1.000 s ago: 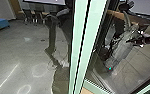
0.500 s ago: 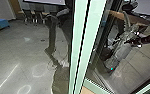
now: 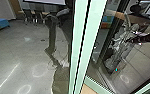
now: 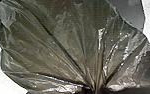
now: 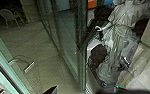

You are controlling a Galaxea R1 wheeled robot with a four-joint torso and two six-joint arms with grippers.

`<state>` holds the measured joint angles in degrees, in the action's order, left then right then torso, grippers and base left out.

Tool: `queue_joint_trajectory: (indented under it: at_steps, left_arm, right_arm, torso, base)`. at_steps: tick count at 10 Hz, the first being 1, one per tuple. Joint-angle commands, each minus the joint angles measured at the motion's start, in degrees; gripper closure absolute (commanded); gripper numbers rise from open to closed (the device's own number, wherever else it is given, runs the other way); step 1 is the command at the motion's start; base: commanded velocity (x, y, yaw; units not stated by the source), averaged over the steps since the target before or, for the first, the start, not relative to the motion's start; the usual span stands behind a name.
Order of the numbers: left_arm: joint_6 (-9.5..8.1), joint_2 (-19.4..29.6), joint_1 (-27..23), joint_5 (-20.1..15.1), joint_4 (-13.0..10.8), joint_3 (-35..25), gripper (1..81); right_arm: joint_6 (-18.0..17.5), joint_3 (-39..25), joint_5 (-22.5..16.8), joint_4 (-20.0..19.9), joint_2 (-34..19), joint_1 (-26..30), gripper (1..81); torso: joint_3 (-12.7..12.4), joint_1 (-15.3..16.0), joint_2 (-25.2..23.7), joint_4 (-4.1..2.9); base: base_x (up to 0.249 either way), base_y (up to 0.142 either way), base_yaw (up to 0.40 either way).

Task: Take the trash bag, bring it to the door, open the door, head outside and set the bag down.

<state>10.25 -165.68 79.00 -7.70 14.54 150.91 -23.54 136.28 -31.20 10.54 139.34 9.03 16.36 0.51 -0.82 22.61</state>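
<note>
The trash bag (image 4: 53,45) is at the left wrist, thin and olive; what is inside, I cannot tell. The left gripper (image 4: 92,89) is closed upon its gathered neck — the folds all run together there. Upright beside the glass stands the pale green door frame (image 3: 78,45) — a dark arm (image 3: 147,38) reaches across from the head view's right.

over at the left of your head view, you've got a blue and green seat (image 3: 0,23) on the grey floor (image 3: 21,50), where bright rings and a pale streak show. farther back, you can see dark chairs (image 3: 27,13) near a pale screen (image 3: 44,2). your right wrist view gives you a light, thin-legged chair (image 5: 9,15) and a pale statue of a robed figure.
</note>
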Motion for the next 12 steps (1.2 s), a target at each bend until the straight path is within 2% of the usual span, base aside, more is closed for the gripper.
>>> queue_joint_trajectory:
  at_steps: [1, 3, 8, 12]
  left_arm:
    - [-0.06, -0.09, -1.61, -4.60, 0.93, -0.26, 81.1]
    - [-0.06, -0.18, -1.60, -4.60, 0.93, -0.26, 81.1]
    - [-0.06, -0.44, -1.60, -4.60, 0.84, -0.26, 81.1]
    - [0.03, -0.71, -1.60, -5.22, 0.66, -0.26, 81.1]
  right_arm:
    - [1.22, 2.05, 3.87, 4.48, -2.28, 13.50, 1.0]
    - [1.22, 2.05, 3.60, 5.53, -3.42, 14.20, 1.0]
    - [1.65, 0.29, 4.48, 6.33, -10.63, 10.52, 1.0]
    - [3.59, 1.69, 5.87, 6.95, -11.69, 9.11, 1.0]
  torso:
    - [0.00, 0.00, 0.00, 0.00]
    - [0.00, 0.00, 0.00, 0.00]
    - [0.00, 0.02, 0.00, 0.00]
    - [0.00, 0.02, 0.00, 0.00]
  base:
    - [0.000, 0.000, 0.000]
    - [0.000, 0.000, 0.000]
    - [0.000, 0.000, 0.000]
    - [0.000, 0.000, 0.000]
